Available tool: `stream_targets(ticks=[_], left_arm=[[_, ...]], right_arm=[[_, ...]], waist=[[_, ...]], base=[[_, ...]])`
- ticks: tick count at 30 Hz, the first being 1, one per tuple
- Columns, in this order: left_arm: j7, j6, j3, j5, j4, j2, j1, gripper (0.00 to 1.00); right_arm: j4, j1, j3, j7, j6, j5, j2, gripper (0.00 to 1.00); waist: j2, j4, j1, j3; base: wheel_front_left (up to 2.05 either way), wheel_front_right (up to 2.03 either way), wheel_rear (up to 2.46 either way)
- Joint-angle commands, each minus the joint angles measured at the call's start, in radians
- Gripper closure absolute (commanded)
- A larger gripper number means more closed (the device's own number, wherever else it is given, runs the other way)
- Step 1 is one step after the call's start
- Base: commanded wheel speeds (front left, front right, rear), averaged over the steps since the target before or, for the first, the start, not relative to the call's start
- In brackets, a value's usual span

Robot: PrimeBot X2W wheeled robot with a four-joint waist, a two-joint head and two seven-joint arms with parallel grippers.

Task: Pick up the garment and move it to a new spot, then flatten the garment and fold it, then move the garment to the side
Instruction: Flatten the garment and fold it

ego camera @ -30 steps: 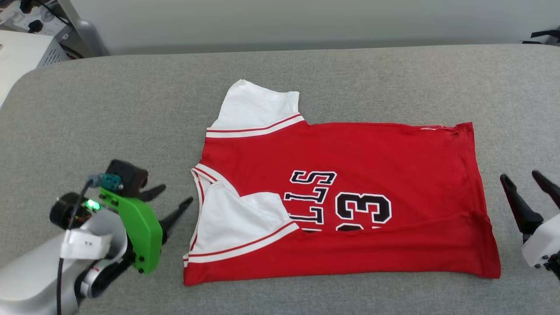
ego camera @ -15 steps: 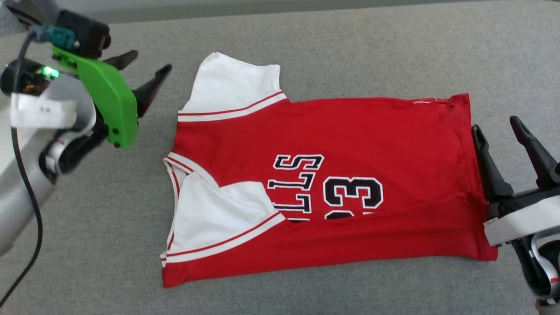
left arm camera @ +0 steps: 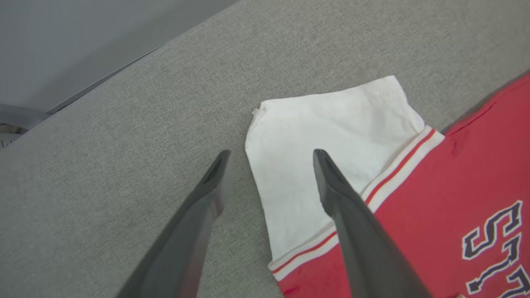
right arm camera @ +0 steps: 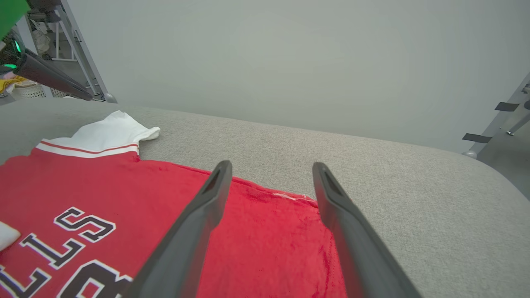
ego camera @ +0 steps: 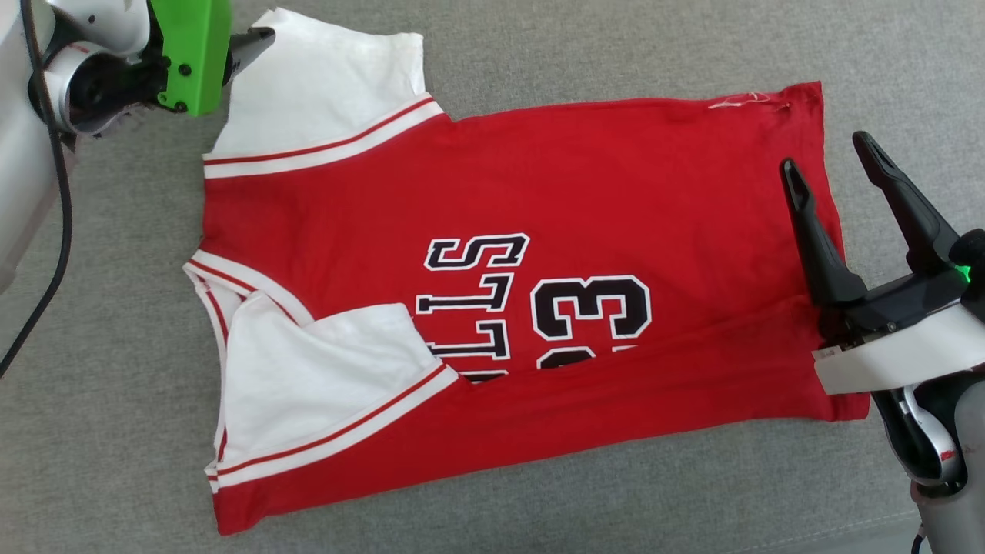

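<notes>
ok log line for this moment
red white-sleeved jersey T-shirt on grey fabric table; left end effector open at far sleeve; right end effector open at hem

One red shirt [ego camera: 585, 192] lies on one grey counter [ego camera: 577, 492]. The shirt has two white sleeves [ego camera: 323, 69], each with one thin red stripe. There are two grippers, the left gripper [left arm camera: 272, 153] and the right gripper [ego camera: 825, 152], each with two dark fingers [ego camera: 816, 238], four altogether. One green bracket [ego camera: 188, 46].

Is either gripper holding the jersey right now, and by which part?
Nothing is held. The left gripper stands open at the white sleeve of the jersey, and the right gripper stands open at its hem.
</notes>
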Motion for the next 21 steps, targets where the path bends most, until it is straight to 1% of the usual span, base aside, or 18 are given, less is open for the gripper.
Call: stream_targets(ticks=[1, 5, 8, 11, 15, 16, 17, 21], left_arm=[[0.009, -0.008, -0.01, 0.015, 0.015, -0.014, -0.032, 0.0], [0.035, -0.012, -0.045, 0.061, 0.078, -0.043, -0.076, 0.0], [0.05, -0.015, -0.067, 0.083, 0.126, -0.052, -0.088, 0.0], [0.095, -0.022, -0.089, 0.076, 0.17, -0.054, -0.076, 0.0], [0.124, -0.033, -0.113, 0.067, 0.184, -0.051, -0.057, 0.0], [0.122, -0.035, -0.115, 0.064, 0.182, -0.051, -0.052, 0.73], [0.117, -0.037, -0.118, 0.061, 0.18, -0.05, -0.048, 1.0], [0.067, -0.041, -0.126, 0.07, 0.174, -0.052, -0.044, 1.0]], right_arm=[[-0.001, -0.025, 0.005, -0.004, -0.001, -0.006, 0.0, 0.0], [0.016, -0.059, 0.029, -0.015, -0.001, -0.003, 0.003, 0.0], [0.028, -0.075, 0.045, -0.022, -0.001, 0.002, 0.004, 0.0], [0.04, -0.083, 0.054, -0.031, -0.001, 0.005, 0.0, 0.0], [0.051, -0.085, 0.049, -0.04, -0.001, 0.012, -0.007, 0.0], [0.053, -0.086, 0.047, -0.042, -0.001, 0.013, -0.007, 0.0], [0.055, -0.087, 0.045, -0.043, -0.001, 0.015, -0.008, 0.0], [0.057, -0.102, 0.036, -0.039, -0.001, 0.022, -0.02, 0.0]], waist=[[0.0, -0.051, -0.0001, 0.074], [0.0, -0.065, -0.0001, 0.107], [0.0, -0.073, -0.0001, 0.119], [0.0, -0.077, -0.0001, 0.121], [0.0, -0.076, -0.0001, 0.12], [0.0, -0.075, -0.0001, 0.12], [0.0, -0.073, -0.0001, 0.119], [0.0, -0.063, -0.0001, 0.104]], base=[[0.0, 0.0, 0.0], [0.0, 0.0, 0.0], [0.0, 0.0, 0.0], [0.0, 0.0, 0.0], [0.0, 0.0, 0.0], [0.0, 0.0, 0.0], [0.0, 0.0, 0.0], [0.0, 0.0, 0.0]])
